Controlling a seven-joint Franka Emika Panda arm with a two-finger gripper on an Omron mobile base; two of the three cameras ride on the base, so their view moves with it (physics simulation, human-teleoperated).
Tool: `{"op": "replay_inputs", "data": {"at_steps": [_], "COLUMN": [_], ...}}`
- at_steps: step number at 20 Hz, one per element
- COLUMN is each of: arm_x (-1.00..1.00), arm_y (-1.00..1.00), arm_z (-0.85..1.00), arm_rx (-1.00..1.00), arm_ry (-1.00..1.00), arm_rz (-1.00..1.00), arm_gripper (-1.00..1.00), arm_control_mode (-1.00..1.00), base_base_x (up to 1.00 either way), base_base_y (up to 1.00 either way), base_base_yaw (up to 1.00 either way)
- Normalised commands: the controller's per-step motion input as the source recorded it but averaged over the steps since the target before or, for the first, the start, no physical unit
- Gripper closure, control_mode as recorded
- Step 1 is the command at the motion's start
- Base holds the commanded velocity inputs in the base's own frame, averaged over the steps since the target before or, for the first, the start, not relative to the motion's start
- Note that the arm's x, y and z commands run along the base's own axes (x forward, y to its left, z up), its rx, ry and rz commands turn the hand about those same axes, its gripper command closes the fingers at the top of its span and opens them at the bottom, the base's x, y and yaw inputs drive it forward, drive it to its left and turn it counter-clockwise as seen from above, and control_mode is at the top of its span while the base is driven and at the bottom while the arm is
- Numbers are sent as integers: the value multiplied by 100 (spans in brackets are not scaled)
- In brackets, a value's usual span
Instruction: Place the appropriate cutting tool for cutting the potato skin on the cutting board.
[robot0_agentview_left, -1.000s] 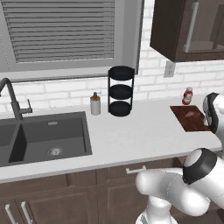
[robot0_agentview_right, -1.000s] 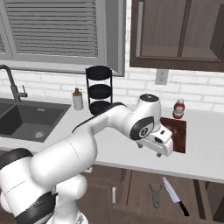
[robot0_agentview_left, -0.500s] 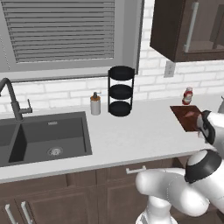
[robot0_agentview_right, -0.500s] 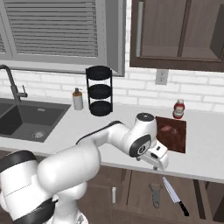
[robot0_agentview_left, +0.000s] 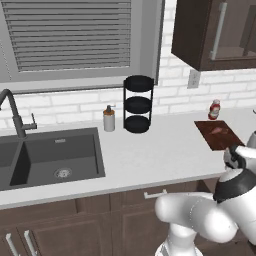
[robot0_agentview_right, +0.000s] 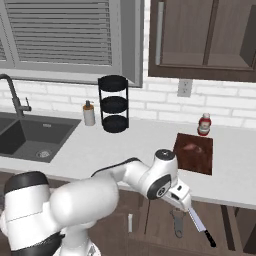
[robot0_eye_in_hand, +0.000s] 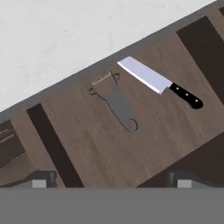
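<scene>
Right, gripper (robot0_eye_in_hand: 111, 181) is pointing down off the counter edge, fingers standing wide w/ nothing between them; tips are showing at bottom left & bottom right of hand view. The peeler (robot0_eye_in_hand: 114, 101), slim dark grey tool w/ looped handle end, is lying flat in the open dark wood drawer, centre of hand view, just beside a chef's knife (robot0_eye_in_hand: 159, 82) w/ black handle, upper right of frame, not touching. In right base view, peeler (robot0_agentview_right: 177, 223) & knife (robot0_agentview_right: 199, 226) are sitting low, bottom right, below the counter (robot0_agentview_right: 100, 147). Cutting board (robot0_agentview_right: 194, 152) is lying on counter, right of centre, potato (robot0_agentview_right: 192, 147) resting on it near its far end. Red bottle (robot0_agentview_right: 203, 124) is standing just behind the board. In left base view, board (robot0_agentview_left: 219, 135) is sitting at right edge, mid-height.
</scene>
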Motion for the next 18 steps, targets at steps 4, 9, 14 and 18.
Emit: {"op": "replay_inputs", "data": {"at_steps": [4,9,14,18], "arm_x": [-43,-3,6,36], "arm_y": [-35,-10,-18,-12], "arm_z": [-87,-12,-28,-17], "arm_rx": [6,1,0,0], "arm_ry": [12,1,0,0], "arm_rz": [12,5,9,10], "arm_gripper": [-100,-100,-100,-100], "arm_control_mode": [-100,-100,-100,-100], "base_base_x": [0,0,0,0], "base_base_y": [0,0,0,0], "base_base_yaw": [0,0,0,0]}}
